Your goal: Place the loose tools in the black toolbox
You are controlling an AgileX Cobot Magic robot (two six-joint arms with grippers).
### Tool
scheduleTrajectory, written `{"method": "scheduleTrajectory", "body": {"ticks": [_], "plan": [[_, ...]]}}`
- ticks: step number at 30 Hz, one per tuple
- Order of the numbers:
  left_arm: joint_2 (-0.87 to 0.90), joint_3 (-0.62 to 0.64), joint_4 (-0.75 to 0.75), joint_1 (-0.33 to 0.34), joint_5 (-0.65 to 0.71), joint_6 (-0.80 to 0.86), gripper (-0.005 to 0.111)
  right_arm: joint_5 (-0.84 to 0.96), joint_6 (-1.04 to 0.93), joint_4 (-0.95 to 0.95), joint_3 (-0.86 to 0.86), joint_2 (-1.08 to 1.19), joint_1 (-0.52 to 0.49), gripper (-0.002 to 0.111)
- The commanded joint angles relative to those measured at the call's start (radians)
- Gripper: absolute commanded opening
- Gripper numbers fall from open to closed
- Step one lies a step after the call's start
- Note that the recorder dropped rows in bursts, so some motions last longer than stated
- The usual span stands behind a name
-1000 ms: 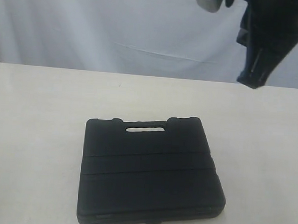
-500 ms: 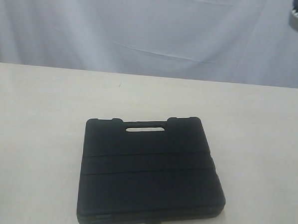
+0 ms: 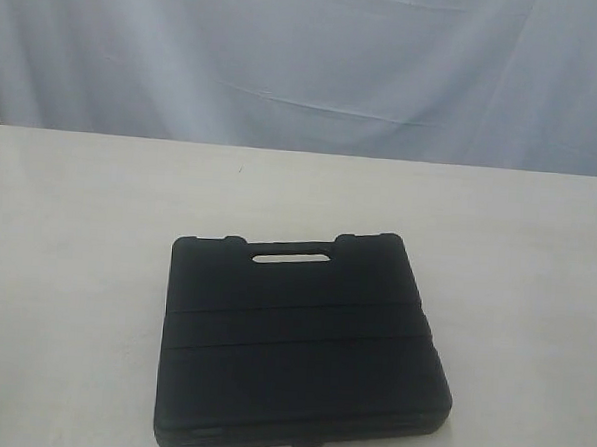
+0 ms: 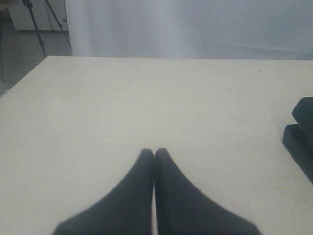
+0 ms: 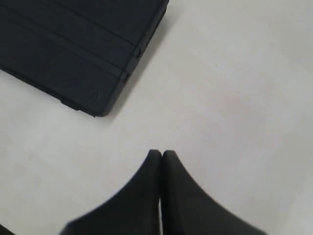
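Note:
The black toolbox [image 3: 302, 344] lies closed and flat on the cream table, handle slot toward the back. A corner of the toolbox [image 5: 83, 49] shows in the right wrist view, and an edge of the toolbox [image 4: 301, 134] in the left wrist view. My left gripper [image 4: 153, 152] is shut and empty over bare table, well apart from the box. My right gripper [image 5: 161, 153] is shut and empty over bare table beside the box's corner. Neither arm appears in the exterior view. The loose tools are out of view.
The cream table [image 3: 78, 232] runs back to a white curtain [image 3: 307, 64]. In the left wrist view a tripod [image 4: 41, 22] stands on the floor beyond the table's corner.
The right arm, seen at the top right of the exterior view, has swung off to the right and left that view. The toolbox has not moved.

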Motion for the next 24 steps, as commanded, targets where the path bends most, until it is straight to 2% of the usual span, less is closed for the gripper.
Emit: {"method": "scheduleTrajectory", "body": {"ticks": [1, 3, 4, 9, 11, 15, 19, 24], "plan": [[-0.001, 0.003, 0.000, -0.005, -0.005, -0.006, 0.000, 0.001, -0.003, -0.079, 0.039, -0.003, -0.006, -0.001], [-0.001, 0.003, 0.000, -0.005, -0.005, -0.006, 0.000, 0.001, -0.003, -0.083, 0.054, -0.007, -0.006, -0.001], [-0.001, 0.003, 0.000, -0.005, -0.005, -0.006, 0.000, -0.058, -0.003, -0.069, 0.068, -0.027, -0.006, -0.001], [-0.001, 0.003, 0.000, -0.005, -0.005, -0.006, 0.000, -0.476, -0.011, -0.013, 0.227, -0.202, -0.006, -0.001], [-0.001, 0.003, 0.000, -0.005, -0.005, -0.006, 0.000, -0.737, -0.011, 0.029, 0.389, -0.331, -0.006, -0.001], [-0.001, 0.003, 0.000, -0.005, -0.005, -0.006, 0.000, -1.032, -0.008, 0.112, 0.691, -0.500, -0.006, -0.001], [-0.001, 0.003, 0.000, -0.005, -0.005, -0.006, 0.000, -1.244, 0.013, 0.125, 0.885, -0.541, -0.004, -0.001], [-0.001, 0.003, 0.000, -0.005, -0.005, -0.006, 0.000, -1.275, 0.193, -0.023, 0.996, -0.641, -0.024, -0.001]]}}
